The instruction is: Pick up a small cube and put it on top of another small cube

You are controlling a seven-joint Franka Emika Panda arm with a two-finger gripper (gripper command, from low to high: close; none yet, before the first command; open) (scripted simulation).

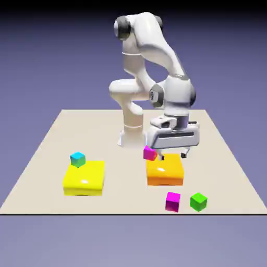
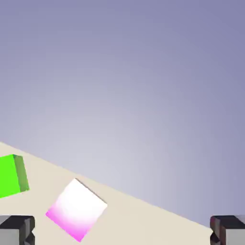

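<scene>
Hovering over the orange block, gripper spread wide and empty; green cube beside magenta cube.

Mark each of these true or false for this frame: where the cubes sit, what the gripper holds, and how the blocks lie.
1. The cyan cube rests on the yellow block. True.
2. The gripper holds the green cube. False: the fingers are apart and empty; the green cube lies on the table.
3. A magenta cube lies beside the green cube on the table. True.
4. The green cube sits on the orange block. False: it lies on the table, nearer the camera.
5. The second magenta cube is at the orange block's far corner, on the exterior view's left. True.
</scene>
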